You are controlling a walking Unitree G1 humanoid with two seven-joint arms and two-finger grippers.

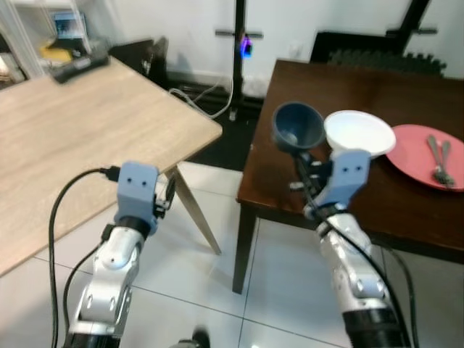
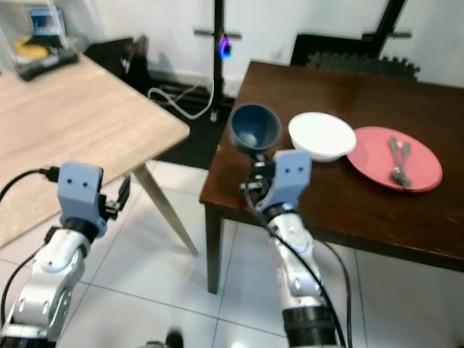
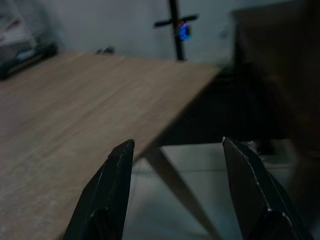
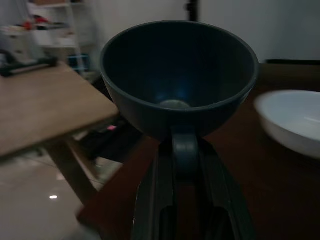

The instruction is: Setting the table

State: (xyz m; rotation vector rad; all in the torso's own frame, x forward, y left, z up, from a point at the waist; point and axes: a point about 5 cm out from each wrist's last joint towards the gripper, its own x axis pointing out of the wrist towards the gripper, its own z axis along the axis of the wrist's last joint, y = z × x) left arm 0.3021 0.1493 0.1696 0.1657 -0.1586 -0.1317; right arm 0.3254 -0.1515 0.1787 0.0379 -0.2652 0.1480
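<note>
So I've got my right claw pinched shut on the handle of a dark blue cup, holding it up tilted over the near corner of the dark wood counter. It's off the surface, not resting on anything. In the wrist view the cup's open mouth faces the camera and my two fingers clamp its handle between them.

Just beside the blue cup, on the counter, sits a white bowl. Right next to that, touching or nearly so, is a pink plate with what looks like a fork and a spoon lying on it; they're too small to tell apart properly.

My left claw is empty with the fingers spread wide, hanging next to the edge of a light wood counter on my left side. A black cable loops off that arm.

Other stuff around: a gap of white tiled floor between the two counters, a black stand pole with a small blue light against the wall, some cables on the floor by it, and a black device at the far end of the light counter with cluttered shelves behind it. A dark chair back shows beyond the dark counter. No readable writing or labels anywhere.
</note>
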